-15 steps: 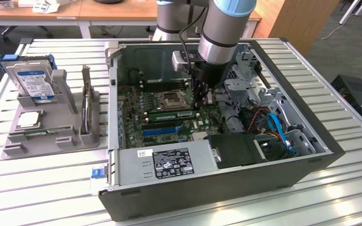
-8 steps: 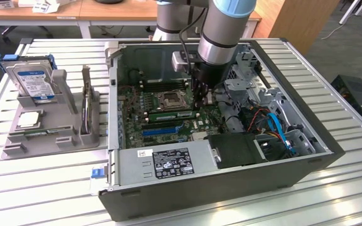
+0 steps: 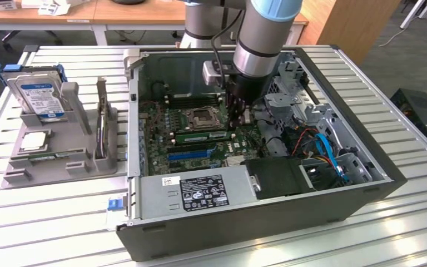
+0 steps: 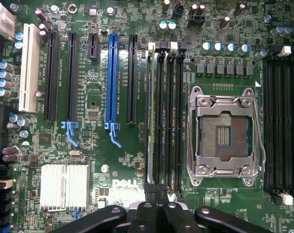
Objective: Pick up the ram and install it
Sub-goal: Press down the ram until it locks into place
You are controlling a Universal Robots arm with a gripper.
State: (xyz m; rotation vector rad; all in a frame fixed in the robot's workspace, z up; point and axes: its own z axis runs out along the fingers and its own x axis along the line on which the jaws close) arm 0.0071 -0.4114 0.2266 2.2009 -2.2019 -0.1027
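The claw (image 3: 233, 123) is seen closed, fingers together, lowered inside the open computer case (image 3: 273, 222) over the motherboard (image 4: 95, 104). The ram (image 3: 200, 135) is shown lying in a memory slot just beside the empty CPU socket (image 4: 223, 136), directly below the fingertips. A hard drive (image 3: 39, 97) is held upright in a grey fixture (image 3: 73, 161), at the exterior view's left

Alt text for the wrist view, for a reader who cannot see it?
The shut tool hangs over a green Dell motherboard, above the end of a bank of black memory slots where a ram stick stands edge-up. Beside them is an empty processor socket; further off, a blue expansion slot.
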